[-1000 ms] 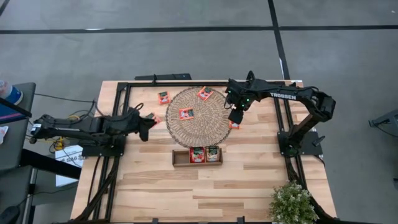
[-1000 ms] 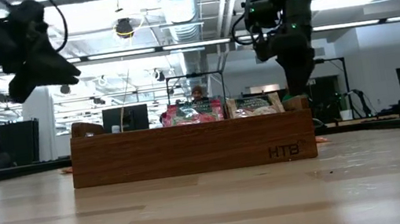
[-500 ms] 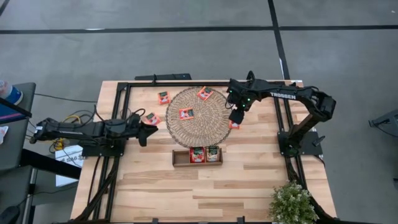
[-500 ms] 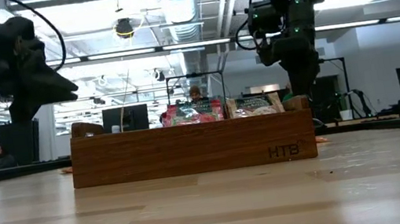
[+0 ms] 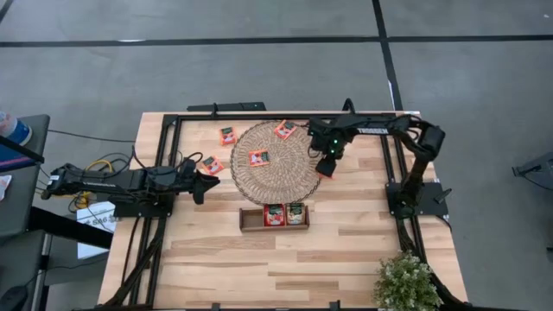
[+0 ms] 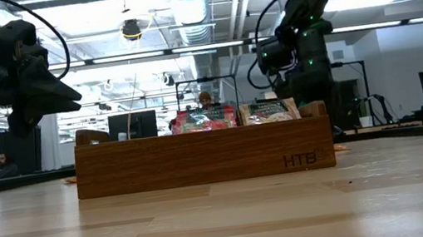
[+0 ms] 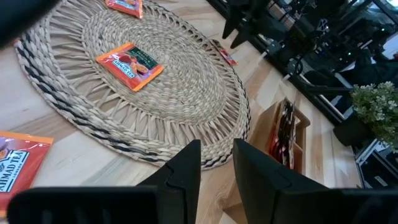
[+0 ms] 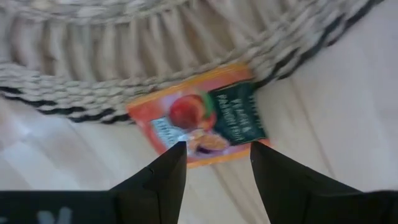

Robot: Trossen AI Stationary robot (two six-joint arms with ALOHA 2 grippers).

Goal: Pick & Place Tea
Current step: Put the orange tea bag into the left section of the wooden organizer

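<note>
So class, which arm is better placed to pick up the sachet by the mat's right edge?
The right: its end effector hangs open directly over that sachet. The left end effector sits across the mat.

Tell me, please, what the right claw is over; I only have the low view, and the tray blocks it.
Observer: The right claw is right over a sachet lying on the table at the mat's edge, fingers open to either side of it.
Operator: Thank you. Is the left claw carrying anything?
Observer: No, the left claw is empty, off the mat's opposite side.
Operator: Are any sachets on the mat itself?
Observer: Two: a middle sachet and a rim sachet.
</note>
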